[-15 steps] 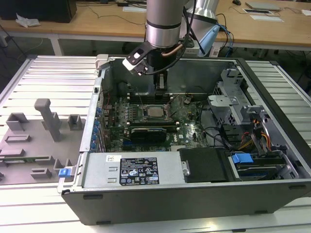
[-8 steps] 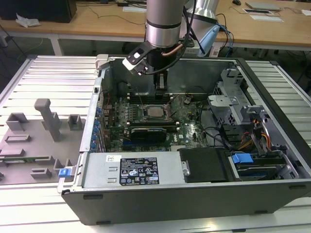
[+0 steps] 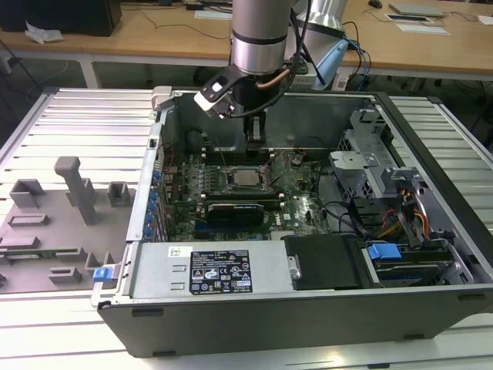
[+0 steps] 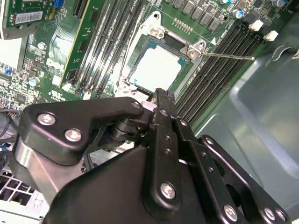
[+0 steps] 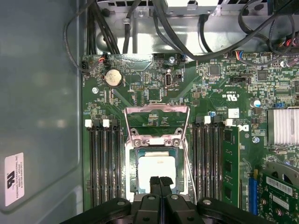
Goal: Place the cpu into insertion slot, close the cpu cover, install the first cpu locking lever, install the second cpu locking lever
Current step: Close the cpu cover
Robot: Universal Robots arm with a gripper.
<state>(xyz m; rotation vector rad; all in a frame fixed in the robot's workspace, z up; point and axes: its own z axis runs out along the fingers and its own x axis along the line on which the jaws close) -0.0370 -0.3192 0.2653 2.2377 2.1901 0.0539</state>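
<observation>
The tool [image 5: 161,180] (fingers pressed together) hangs just over the seated cpu [image 5: 156,165].

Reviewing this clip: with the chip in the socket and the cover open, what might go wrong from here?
The shut fingers hang right over the cpu; pushing down could tilt it in the insertion slot and harm contacts. The open cpu cover could trap the thin locking lever if swung carelessly.

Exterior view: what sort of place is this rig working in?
Probably a lab or workshop test bench. An open computer case lies on a slotted metal table, grey fixture blocks stand at the exterior view's left, and wooden desks run behind.
</observation>
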